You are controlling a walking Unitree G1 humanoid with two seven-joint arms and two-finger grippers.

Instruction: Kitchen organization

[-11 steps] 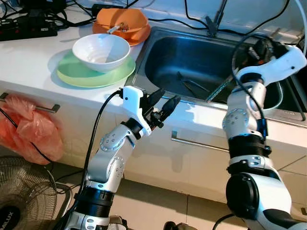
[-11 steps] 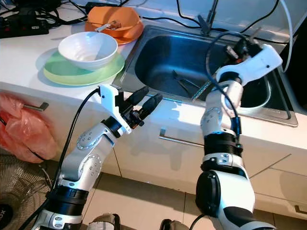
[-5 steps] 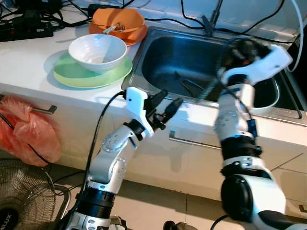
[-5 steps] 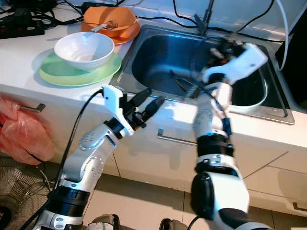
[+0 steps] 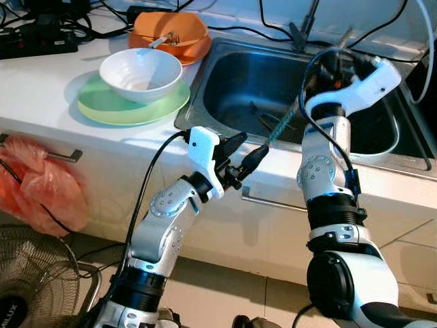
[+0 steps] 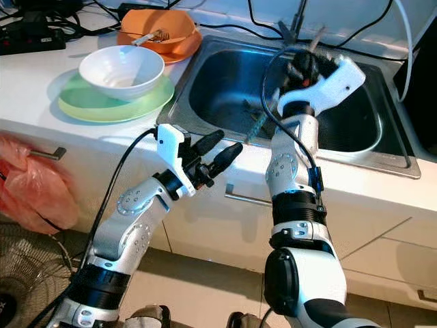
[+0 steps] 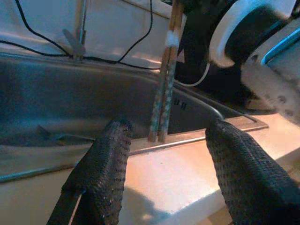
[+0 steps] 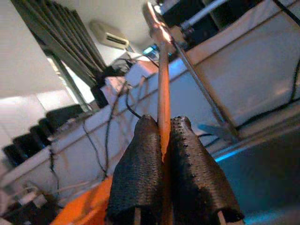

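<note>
We see the right gripper upper right of the head views, above the sink, fingers clamped on a pair of chopsticks. The sticks slant down-left from the gripper, lower tips over the sink's front rim, approx centre of frame. In the right wrist view the black pads press tight w/ a stick running up between them.

Left gripper sits mid-frame, just in front of the counter edge, fingers spread apart, gripping nothing. In the left wrist view the chopsticks hang between and beyond its two pads.

More utensils lie on the sink floor. Upper left: white bowl on a green plate, orange bowl behind it. Orange plastic bag hangs at left edge; a fan at lower left.
</note>
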